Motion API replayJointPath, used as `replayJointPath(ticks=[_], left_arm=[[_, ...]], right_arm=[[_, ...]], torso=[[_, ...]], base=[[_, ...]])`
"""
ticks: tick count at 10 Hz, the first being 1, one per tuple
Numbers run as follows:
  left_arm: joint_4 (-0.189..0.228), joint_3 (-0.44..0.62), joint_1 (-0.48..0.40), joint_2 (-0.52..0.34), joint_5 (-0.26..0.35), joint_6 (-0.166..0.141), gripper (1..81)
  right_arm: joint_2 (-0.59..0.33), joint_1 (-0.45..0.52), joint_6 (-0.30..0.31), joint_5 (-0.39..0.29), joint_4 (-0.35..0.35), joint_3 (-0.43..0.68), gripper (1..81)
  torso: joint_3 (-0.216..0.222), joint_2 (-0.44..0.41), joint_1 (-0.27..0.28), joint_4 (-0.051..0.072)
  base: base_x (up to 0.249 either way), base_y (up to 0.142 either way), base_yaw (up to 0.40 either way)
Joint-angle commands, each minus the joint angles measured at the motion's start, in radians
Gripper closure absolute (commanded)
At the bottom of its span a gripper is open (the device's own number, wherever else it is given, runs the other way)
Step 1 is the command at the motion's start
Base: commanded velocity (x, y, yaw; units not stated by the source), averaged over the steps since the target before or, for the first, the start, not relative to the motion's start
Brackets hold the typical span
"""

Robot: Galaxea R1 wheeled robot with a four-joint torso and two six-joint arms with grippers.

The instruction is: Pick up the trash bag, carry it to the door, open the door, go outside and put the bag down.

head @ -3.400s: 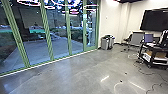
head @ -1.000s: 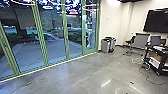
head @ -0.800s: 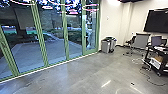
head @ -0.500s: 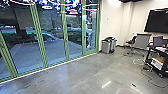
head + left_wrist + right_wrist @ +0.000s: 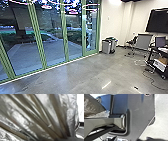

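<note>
Trash bag: here it is, big and shiny, right up against the left wrist camera, with a crinkled stretch showing at the right wrist camera too, near the dark plate.
Bag's film: thin, grey-brown, glossy, pulled into long folds that run together, so I'd call it soft and limp, no stiffness to lean on.
Bag's weight: a guess, folks, but fairly light for its bulk; what's inside, I can't tell.
Bag's grip: slippery, by that sheen; a shallow pinch on one loose fold could slide or tear.
Best hold: go for the gathered bunch where the folds meet, several layers at once, and let the body hang.
Left claw: right by the bag, it seems, but spread or pressed together? Can't tell, and I won't call a pinch.
Right claw: can't tell that one either.
Glass door: green-framed panels look closed, paved ground beyond; the bag, judging from here, is still indoors, with the door to open and the set-down outside to do.
Film at the door: a snag on that green frame could rip it, so plenty of clearance, please!
Bag's label: no brand or writing that I can read.
Cart's white box: marks too small to read.
Wall screen: dark, no words on it.
</note>
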Motion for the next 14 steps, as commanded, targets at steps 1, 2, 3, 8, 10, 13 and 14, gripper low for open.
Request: replayJointPath(ticks=[1,2,3,8,10,13,14], left_arm=[[0.002,0.002,-0.056,-0.003,0.085,0.010,81.1],[0.002,0.002,-0.056,-0.003,0.084,0.010,81.1],[0.002,0.002,-0.056,-0.003,0.084,0.009,81.1],[0.002,0.002,-0.056,-0.003,0.085,0.009,81.1],[0.002,0.002,-0.058,-0.003,0.085,0.009,81.1],[0.002,0.002,-0.058,0.000,0.085,0.009,81.1],[0.002,0.002,-0.058,-0.001,0.085,0.009,81.1]], right_arm=[[0.005,0.051,-0.002,-0.059,-0.003,0.001,1.0],[0.007,0.053,-0.002,-0.059,-0.003,0.001,1.0],[0.007,0.051,-0.002,-0.059,-0.003,0.002,1.0],[0.007,0.051,-0.002,-0.059,-0.006,0.001,1.0],[0.005,0.051,-0.002,-0.059,-0.006,0.001,1.0],[0.005,0.051,-0.002,-0.059,-0.006,0.001,1.0],[0.005,0.051,-0.002,-0.059,-0.006,0.001,1.0]], torso=[[0.000,0.000,0.000,0.000],[0.000,0.000,0.000,0.000],[0.000,0.000,0.000,0.000],[0.000,0.000,0.000,0.000],[0.000,0.000,0.000,0.000],[0.000,0.000,0.000,0.000],[0.000,0.000,0.001,0.000]], base=[[0.169,0.000,0.000],[0.157,0.000,0.000],[0.145,0.000,0.000],[0.138,0.000,0.000],[0.150,0.000,0.000],[0.150,0.000,0.000],[0.143,0.000,0.000]])
